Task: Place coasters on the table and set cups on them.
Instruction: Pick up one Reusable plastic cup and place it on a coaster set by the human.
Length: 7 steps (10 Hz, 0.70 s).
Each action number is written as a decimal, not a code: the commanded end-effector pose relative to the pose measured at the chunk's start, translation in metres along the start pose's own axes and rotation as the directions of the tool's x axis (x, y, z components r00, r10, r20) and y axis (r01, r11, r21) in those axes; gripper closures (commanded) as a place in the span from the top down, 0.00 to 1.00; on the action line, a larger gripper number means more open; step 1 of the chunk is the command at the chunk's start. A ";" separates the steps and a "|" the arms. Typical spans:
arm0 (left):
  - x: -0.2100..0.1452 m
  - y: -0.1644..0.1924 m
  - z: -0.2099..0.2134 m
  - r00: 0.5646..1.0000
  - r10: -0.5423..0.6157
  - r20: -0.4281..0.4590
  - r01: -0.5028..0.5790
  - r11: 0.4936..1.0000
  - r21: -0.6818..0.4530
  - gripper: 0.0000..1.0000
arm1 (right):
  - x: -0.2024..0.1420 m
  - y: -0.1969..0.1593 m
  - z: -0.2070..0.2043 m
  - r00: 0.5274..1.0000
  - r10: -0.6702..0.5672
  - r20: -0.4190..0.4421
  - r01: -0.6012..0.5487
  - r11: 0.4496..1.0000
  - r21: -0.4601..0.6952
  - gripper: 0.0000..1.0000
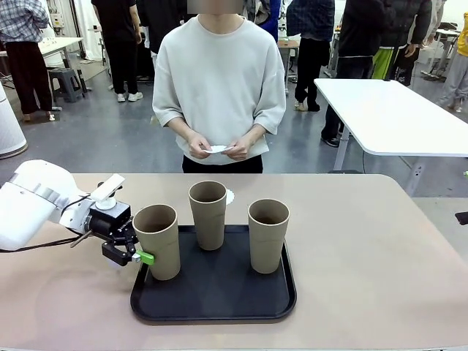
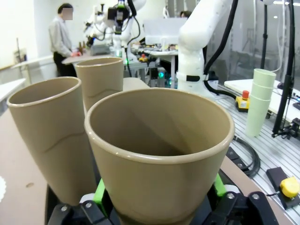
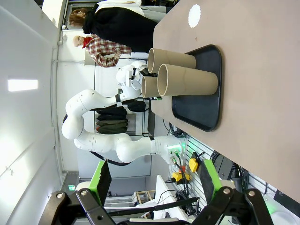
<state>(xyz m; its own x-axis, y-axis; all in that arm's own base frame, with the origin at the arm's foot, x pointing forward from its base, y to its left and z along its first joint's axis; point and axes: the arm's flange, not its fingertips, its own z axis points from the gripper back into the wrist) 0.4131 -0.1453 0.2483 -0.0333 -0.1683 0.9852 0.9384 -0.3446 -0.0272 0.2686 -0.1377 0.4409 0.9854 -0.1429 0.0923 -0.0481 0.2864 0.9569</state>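
Note:
Three tan cups stand on a black tray [image 1: 212, 296]: the left cup [image 1: 157, 241] [image 2: 159, 154], the middle cup [image 1: 208, 214] [image 2: 99, 77] and the right cup [image 1: 268, 235] [image 2: 47, 136]. My left gripper [image 1: 137, 254] straddles the lower part of the left cup, a green pad [image 2: 99, 196] at each side; I cannot make out whether the pads press on it. One white coaster [image 1: 229, 196] [image 3: 194, 15] lies on the table [image 1: 365, 241] behind the middle cup. The person holds more coasters [image 1: 218, 149] in both hands. My right gripper [image 3: 157, 173] is open with nothing in it, away from the table.
The person stands at the table's far edge, opposite the tray. Bare tabletop lies to the tray's right and left. A white table [image 1: 395, 117] stands farther back on the right.

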 end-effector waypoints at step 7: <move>0.042 -0.003 0.013 0.995 0.083 0.046 -0.088 0.990 0.111 0.00 | 0.001 0.000 0.000 1.000 0.000 0.004 0.000 1.000 0.008 1.00</move>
<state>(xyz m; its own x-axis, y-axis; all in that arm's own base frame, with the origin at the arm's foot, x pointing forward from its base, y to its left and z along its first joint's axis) 0.4180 -0.1428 0.2631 0.0201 -0.1726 0.9848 0.9523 -0.2968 -0.0714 0.2686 -0.1377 0.4409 0.9854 -0.1429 0.0923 -0.0481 0.2864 0.9569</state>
